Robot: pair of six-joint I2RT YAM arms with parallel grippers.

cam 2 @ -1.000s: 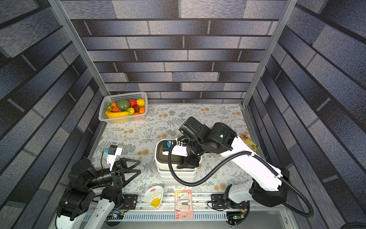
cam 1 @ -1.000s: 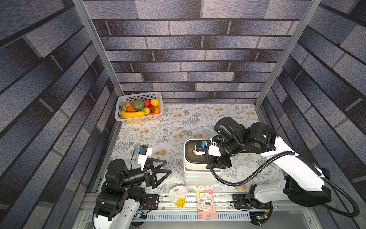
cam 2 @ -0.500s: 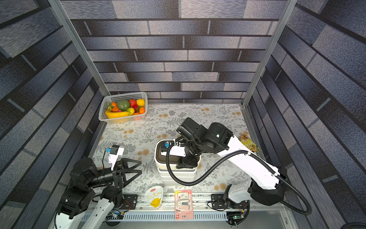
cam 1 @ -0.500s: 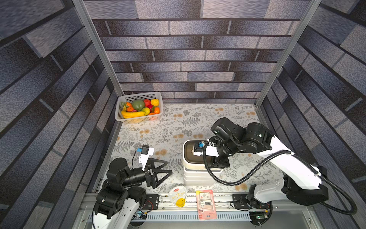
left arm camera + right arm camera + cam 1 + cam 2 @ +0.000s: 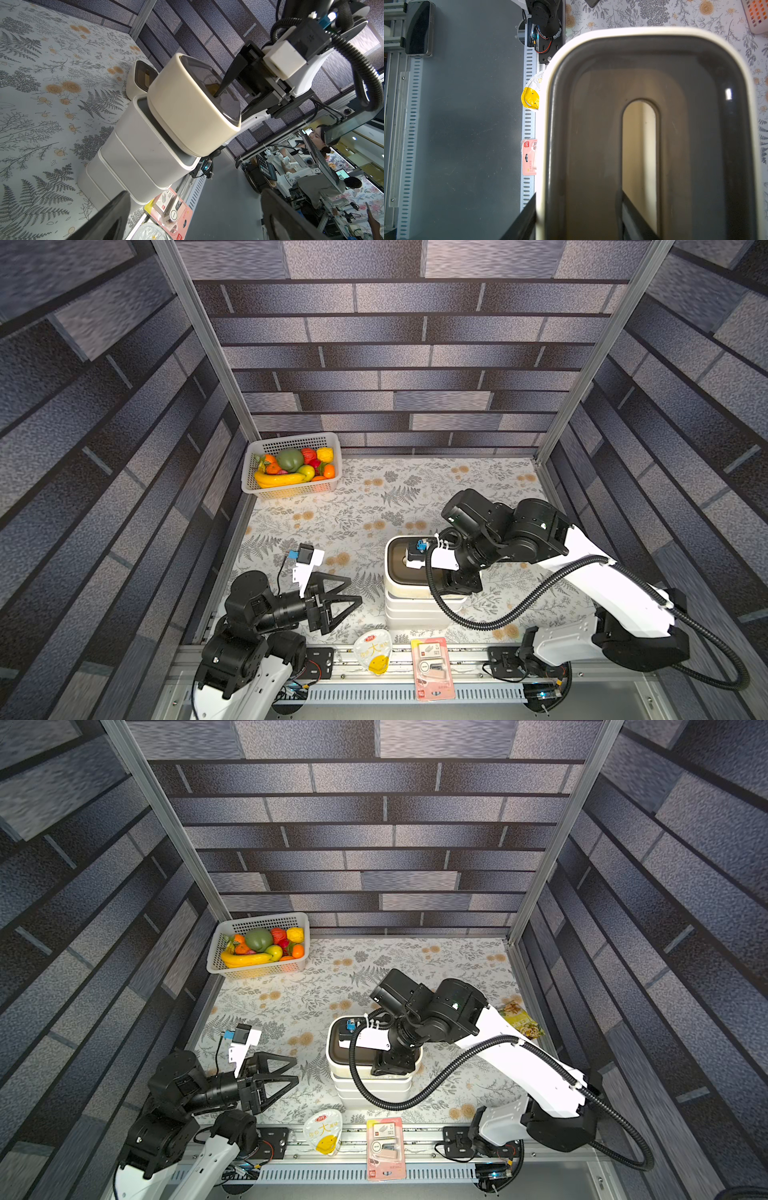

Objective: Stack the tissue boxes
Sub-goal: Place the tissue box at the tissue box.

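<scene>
Ok so on the floral tablecloth the big thing is the stack of white tissue boxes, three high by the look of it, with the grey lid of the top one showing. Right over it sits the cream tissue box with the dark lid, pinched by the right gripper: one finger down the oval slot, the other on the outside wall, jaws narrow on that wall. From the left wrist view it looks a bit tilted against the stack, and I can't tell if it's touching yet. I'd level it out, line its edges up with the grey lid below, then go straight down and only let go once it sits flat. A one-wall pinch can let it swing, so go slow. Another dark-lidded box waits on the cloth to the right of the stack. The left gripper hangs wide open and empty, well off to the side.
</scene>
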